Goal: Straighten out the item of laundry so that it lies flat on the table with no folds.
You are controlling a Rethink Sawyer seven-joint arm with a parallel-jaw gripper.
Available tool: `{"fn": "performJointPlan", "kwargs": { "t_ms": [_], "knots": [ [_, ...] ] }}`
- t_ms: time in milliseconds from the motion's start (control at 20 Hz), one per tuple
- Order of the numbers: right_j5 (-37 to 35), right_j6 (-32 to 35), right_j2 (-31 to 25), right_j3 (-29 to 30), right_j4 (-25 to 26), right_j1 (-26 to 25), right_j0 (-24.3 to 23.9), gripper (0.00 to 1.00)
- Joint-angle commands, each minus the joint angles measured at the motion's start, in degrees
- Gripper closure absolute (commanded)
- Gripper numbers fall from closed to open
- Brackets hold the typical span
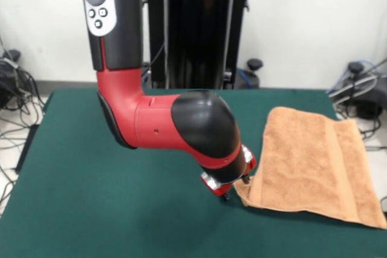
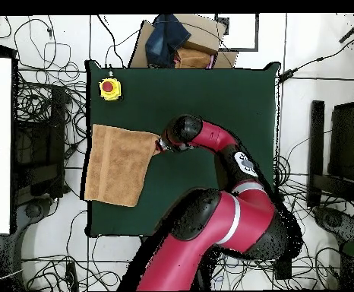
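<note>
A dark green worktop (image 2: pixel 210 99) carries an orange-tan towel (image 2: pixel 119 163) at one short edge, overhanging slightly, and a yellow-cased red button (image 2: pixel 109 89) in the adjacent corner.

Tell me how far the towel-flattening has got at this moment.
Mostly spread: the light orange-tan terry-cloth hand towel lies open near one edge of the dark green felt-covered table, with one end past that edge. In hand: the red and black arm's hand sits at the towel's inner corner; it is not gripping the cloth. Left: that corner looks pulled out of line, so the outline is skewed and needs squaring.
</note>
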State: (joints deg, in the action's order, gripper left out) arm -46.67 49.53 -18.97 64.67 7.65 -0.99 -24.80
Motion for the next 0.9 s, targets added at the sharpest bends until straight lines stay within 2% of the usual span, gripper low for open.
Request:
{"fn": "performJointPlan", "kwargs": {
  "t_ms": [50, 450, 900],
  "knots": [
    [10.78, 11.36, 5.1, 1.52, 4.05, -4.83, -0.72, 0.0],
    [8.8, 8.53, 2.68, 0.8, 2.64, -6.83, -2.25, 0.0],
    [7.96, 3.89, 0.06, -3.06, 1.68, -11.01, -3.71, 0.0]
  ]
}}
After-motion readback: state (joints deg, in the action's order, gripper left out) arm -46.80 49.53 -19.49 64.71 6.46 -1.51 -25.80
